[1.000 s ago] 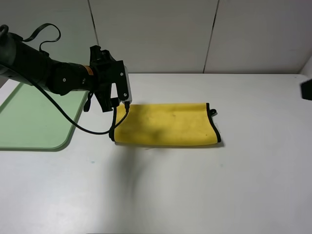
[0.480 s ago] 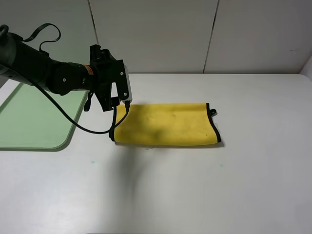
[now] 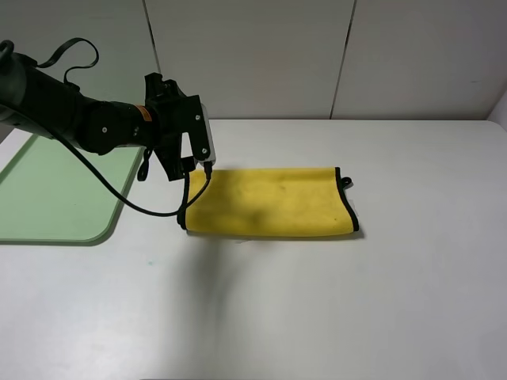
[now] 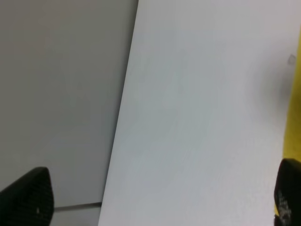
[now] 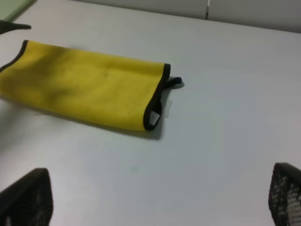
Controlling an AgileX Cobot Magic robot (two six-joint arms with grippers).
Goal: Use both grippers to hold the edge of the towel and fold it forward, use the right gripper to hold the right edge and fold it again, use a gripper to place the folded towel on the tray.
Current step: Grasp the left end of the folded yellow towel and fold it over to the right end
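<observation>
White panelled wall [image 3: 253, 55] stands behind a plain white table [image 3: 317, 317], and that table carries all you have to work with. The towel [image 3: 269, 202] lies near the middle of it as a long yellow strip, doubled over, with the black trim [image 5: 155, 101] running round its right end. To my eye that means the first fold forward is done. The second fold from the right edge is not yet made, and the towel is not yet on the tray [image 3: 55, 190], which sits well apart at the table's left side.

Your left gripper [image 4: 157, 202] hangs by the towel's left end with its fingers spread wide and nothing between them. Your right gripper [image 5: 155, 197] is out of the high view. Its own camera shows both tips spread just as wide, empty, looking at the towel's right end from a distance. The next fold looks to be the left gripper's job.

Count: one towel, one tray, two grippers, only one arm visible from above. On the towel's right end there is one black loop tab [image 5: 174, 82] and one white label [image 5: 167, 109].
</observation>
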